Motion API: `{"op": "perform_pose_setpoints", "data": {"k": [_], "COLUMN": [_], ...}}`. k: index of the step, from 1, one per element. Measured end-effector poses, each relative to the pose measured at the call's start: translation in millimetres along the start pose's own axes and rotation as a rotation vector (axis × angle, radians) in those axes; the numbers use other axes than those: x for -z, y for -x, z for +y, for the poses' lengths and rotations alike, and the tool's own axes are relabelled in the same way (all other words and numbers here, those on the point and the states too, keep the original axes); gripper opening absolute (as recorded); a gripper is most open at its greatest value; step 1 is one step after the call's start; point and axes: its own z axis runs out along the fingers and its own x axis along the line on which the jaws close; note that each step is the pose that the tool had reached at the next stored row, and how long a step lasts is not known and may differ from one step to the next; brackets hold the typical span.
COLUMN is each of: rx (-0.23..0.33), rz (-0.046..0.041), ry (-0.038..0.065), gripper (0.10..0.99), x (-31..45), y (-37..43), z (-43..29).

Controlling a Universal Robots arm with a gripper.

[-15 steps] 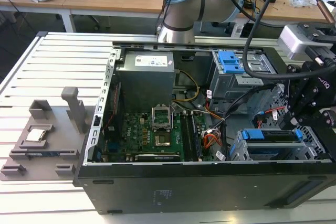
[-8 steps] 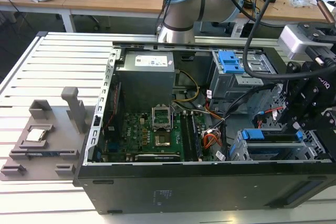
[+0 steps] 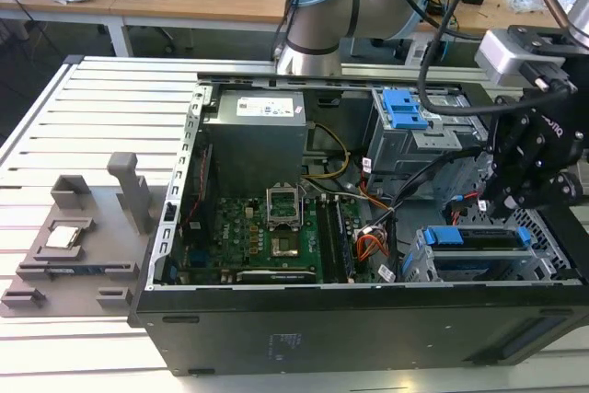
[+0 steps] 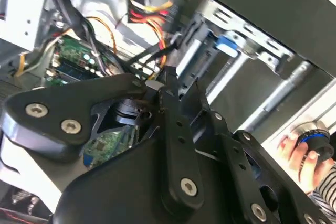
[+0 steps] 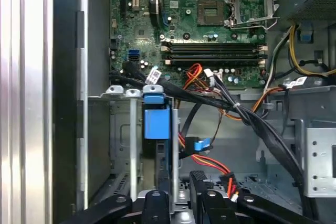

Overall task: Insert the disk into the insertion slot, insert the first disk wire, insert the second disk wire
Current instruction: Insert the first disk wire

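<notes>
The disk (image 3: 479, 238) is sitting inside the insertion slot (image 3: 416, 266), toward the exterior view's right of the open computer case (image 3: 276, 329). The gripper (image 3: 517, 192) is hovering just above that cage, near a bundle of black cables (image 5: 257, 124). It is partly open, not clamped on anything.

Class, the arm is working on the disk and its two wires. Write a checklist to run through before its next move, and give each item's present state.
1. Disk seated in insertion slot: ok, it sits inside.
2. Claw near the slot: ok, hovering close by.
3. Blue-tipped wire plugged in: not ok, it appears to hang loose.
4. Red-and-yellow wires plugged in: cannot tell.
5. Person's hand outside the case: ok.
</notes>
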Motion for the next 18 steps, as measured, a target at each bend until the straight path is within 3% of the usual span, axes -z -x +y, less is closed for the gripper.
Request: {"op": "perform_pose_setpoints", "data": {"k": [1,5,13,15,18], "rx": [0.001,0.006,0.030,0.047,0.057], "rz": [0.0020,0.0044,0.0081,0.0157,0.0374], "ry": [0.000,0.000,-0.001,-0.001,-0.002], "gripper": [0.302,0.302,0.302,0.302,0.302], "x": [0.2,1.0,0.5,-0.2,-1.9], "y": [8.5,19.4,26.4,26.5,27.1], "z": [-1.3,-13.4,-23.5,-25.7,-29.5]}}
